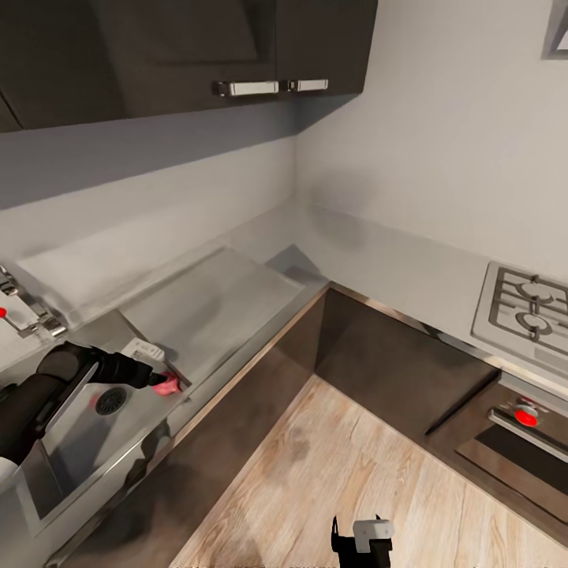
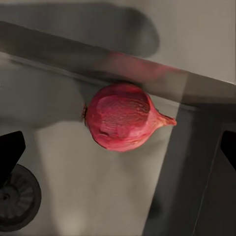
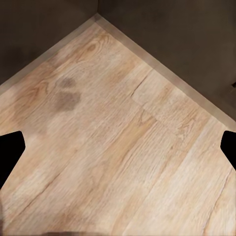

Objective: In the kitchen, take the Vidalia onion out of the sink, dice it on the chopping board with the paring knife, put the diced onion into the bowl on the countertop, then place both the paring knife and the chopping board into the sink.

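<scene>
Spreading wide, our left gripper (image 1: 162, 383) has its black fingertips (image 2: 11, 150) parted well clear of the Vidalia onion (image 2: 123, 123), which sits between them without touching either, so nothing is gripped. We see the onion lying on the steel floor of the sink (image 1: 75, 442), tucked against the basin wall, its pointed tip toward three o'clock in the left wrist view. The round dark drain (image 2: 17, 199) lies at about seven o'clock from the bulb. Out beyond the basin, the flat drainboard (image 1: 213, 304) runs toward one o'clock in the head view. Our right gripper (image 3: 118, 147) is spread open too, holding nothing, hanging over the wooden floor (image 3: 123, 162). A hob (image 1: 525, 308) sits at three o'clock.
</scene>
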{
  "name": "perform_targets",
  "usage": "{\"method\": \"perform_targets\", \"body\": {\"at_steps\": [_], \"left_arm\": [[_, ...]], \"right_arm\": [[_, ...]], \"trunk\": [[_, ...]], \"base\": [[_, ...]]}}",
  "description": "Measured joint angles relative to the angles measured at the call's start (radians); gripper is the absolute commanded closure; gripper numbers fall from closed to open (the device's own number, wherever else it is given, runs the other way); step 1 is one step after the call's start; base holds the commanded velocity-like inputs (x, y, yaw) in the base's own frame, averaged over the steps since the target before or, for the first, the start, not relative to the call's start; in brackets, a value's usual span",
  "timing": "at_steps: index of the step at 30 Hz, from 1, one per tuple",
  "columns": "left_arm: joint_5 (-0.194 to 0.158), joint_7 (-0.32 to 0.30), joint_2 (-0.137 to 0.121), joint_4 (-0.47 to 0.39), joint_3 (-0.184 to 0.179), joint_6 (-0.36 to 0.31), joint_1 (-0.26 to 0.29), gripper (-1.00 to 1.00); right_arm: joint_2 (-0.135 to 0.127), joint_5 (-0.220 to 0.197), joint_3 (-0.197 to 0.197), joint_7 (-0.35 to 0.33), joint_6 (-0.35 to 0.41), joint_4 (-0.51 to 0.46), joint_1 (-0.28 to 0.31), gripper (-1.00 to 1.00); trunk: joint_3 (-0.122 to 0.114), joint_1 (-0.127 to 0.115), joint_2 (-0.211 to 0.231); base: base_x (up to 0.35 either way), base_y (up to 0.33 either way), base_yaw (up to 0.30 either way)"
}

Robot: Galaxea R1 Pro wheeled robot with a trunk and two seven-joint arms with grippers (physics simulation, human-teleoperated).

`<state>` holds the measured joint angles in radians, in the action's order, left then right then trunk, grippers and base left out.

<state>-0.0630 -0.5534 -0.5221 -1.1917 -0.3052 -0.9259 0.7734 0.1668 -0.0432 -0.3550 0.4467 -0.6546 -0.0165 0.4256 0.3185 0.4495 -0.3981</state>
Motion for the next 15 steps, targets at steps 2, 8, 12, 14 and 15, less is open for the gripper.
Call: {"method": "perform_targets", "body": {"at_steps": [2,8,12,14,15], "left_arm": [[0.001,0.000,0.000,0.000,0.000,0.000,0.000,-1.00],[0.004,0.000,0.001,0.000,-0.001,0.000,0.000,-1.00],[0.004,0.001,0.001,0.001,-0.029,0.001,0.000,-1.00],[0.005,0.002,0.002,0.002,-0.043,0.001,0.000,-1.00],[0.005,0.002,0.002,0.003,-0.044,0.001,0.000,-1.00]], "right_arm": [[0.000,0.000,0.000,0.000,0.000,0.000,0.000,-1.00],[0.000,0.000,0.000,0.000,0.000,0.000,0.000,-1.00],[0.000,0.000,0.000,0.000,0.000,0.000,0.000,-1.00],[0.000,0.000,0.000,0.000,0.000,0.000,0.000,-1.00],[0.000,0.000,0.000,0.000,0.000,0.000,0.000,-1.00]], "trunk": [[0.002,0.000,0.000],[0.009,0.000,0.000],[0.010,0.000,0.000],[0.010,0.000,0.000],[0.010,0.000,0.000]], "base": [[0.000,0.000,0.000],[0.091,0.000,0.000],[0.036,0.000,0.000],[0.009,0.000,0.000],[0.005,0.000,0.000]]}}
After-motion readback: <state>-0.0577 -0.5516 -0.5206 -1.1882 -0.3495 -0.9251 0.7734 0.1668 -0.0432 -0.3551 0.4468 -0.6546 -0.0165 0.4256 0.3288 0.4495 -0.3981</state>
